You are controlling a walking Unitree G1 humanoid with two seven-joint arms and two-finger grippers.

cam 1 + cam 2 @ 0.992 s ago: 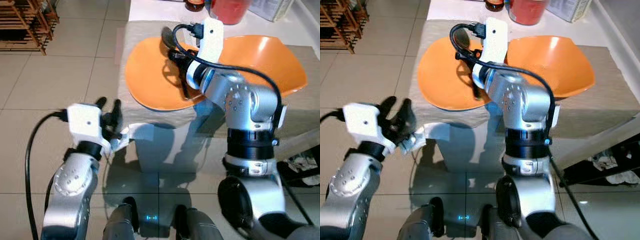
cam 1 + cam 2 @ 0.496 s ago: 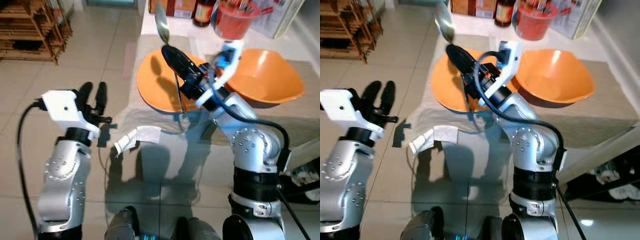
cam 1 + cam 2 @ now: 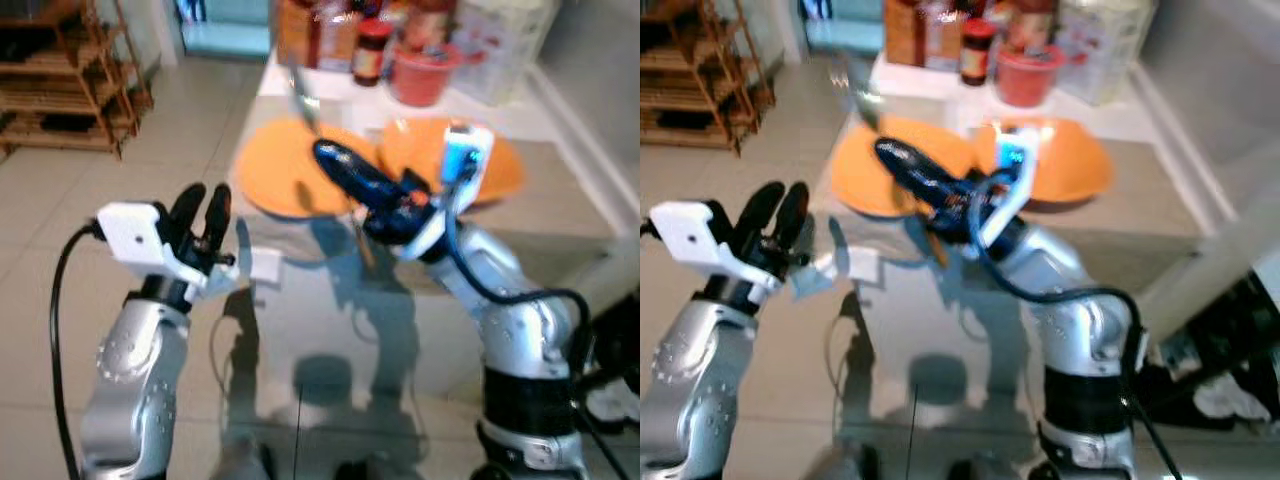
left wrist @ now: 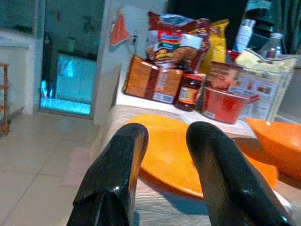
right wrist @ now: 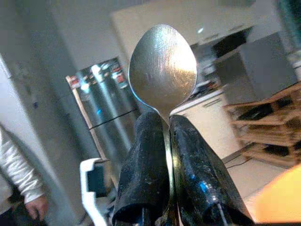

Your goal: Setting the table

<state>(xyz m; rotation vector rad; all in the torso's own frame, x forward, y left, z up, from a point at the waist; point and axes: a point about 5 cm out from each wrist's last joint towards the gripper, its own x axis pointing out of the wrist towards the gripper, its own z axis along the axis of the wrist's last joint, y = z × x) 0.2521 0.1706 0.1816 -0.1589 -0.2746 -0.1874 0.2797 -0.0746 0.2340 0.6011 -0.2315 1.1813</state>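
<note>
Spoon (image 5: 162, 70) pinched in right gripper (image 5: 164, 136) — plates (image 3: 290, 180) below.

We can read no text on anything here. The snack bags (image 4: 181, 40), the box (image 4: 151, 84), the jar (image 4: 188, 93) and the white bag (image 4: 263, 75) at the back of the table (image 4: 141, 101) carry printing and labels, but all of it is too blurred and too small for us to make out any words, brands or numbers.
</note>
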